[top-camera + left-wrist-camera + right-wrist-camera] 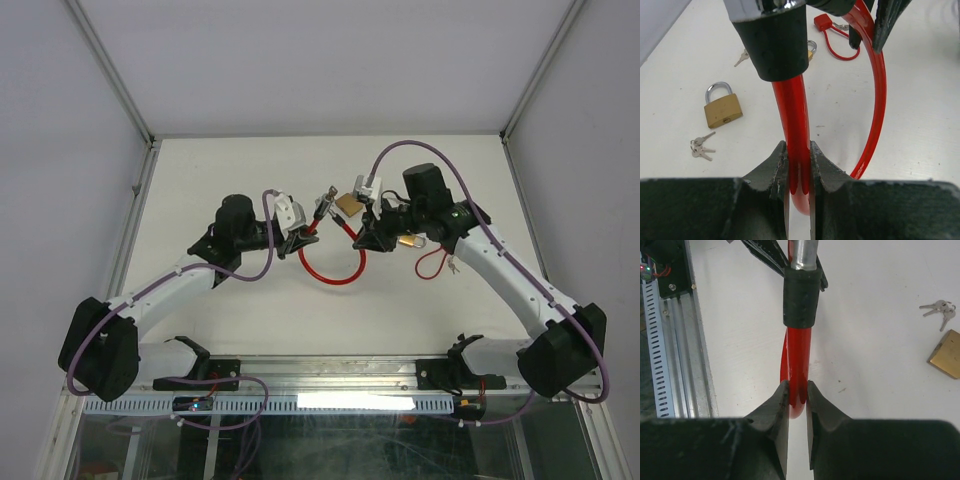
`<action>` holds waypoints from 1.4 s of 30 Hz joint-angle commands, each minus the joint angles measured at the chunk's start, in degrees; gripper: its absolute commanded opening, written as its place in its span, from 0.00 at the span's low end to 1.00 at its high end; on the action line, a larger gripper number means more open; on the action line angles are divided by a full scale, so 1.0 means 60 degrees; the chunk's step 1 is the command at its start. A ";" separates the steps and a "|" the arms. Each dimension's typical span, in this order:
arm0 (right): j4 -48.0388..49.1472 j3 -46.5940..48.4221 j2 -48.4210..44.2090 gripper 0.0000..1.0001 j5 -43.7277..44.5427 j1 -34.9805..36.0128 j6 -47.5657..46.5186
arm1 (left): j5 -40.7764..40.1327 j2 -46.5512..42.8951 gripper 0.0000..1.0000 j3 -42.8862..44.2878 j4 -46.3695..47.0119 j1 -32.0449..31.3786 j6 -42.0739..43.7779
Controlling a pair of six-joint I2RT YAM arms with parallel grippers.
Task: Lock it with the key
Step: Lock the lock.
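Our left gripper (799, 150) and right gripper (797, 387) each pinched tight on the red cable (335, 278) near one end, loop sagging over mid-table; we reckoned the ends needed squaring up before mating.

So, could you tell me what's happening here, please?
Both arms hold a red cable lock between them: the left claw and the right claw are each shut on the cable near a black end sleeve. A brass padlock and loose keys lie untouched on the table.
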 commanded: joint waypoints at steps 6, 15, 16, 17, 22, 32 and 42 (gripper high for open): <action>-0.0305 0.0872 -0.0909 0.00 0.0540 -0.0717 -0.0939 | 0.0140 0.0116 0.00 0.0757 -0.1180 -0.0544 0.0693; -0.0659 0.1051 -0.1054 0.00 0.0399 -0.0899 -0.1209 | -0.0542 0.0196 0.00 0.1206 -0.2018 -0.0961 0.0969; -0.0734 0.1069 -0.1090 0.00 0.0411 -0.0902 -0.1298 | -0.0586 0.0218 0.00 0.1251 -0.2125 -0.0968 0.0998; -0.0819 0.1103 -0.1131 0.00 0.0453 -0.0895 -0.1415 | -0.0610 0.0235 0.00 0.1300 -0.2236 -0.0987 0.1015; -0.1544 0.1506 -0.1170 0.00 0.0678 -0.1071 -0.2088 | -0.0855 0.0412 0.00 0.1605 -0.2804 -0.1184 0.1184; -0.1859 0.1975 -0.0996 0.00 0.0693 -0.1339 -0.2291 | -0.1155 0.0765 0.00 0.2085 -0.3516 -0.1634 0.1415; -0.1270 0.1986 -0.0652 0.00 0.0600 -0.1846 -0.2211 | -0.1662 0.1009 0.00 0.2432 -0.4103 -0.1790 0.1629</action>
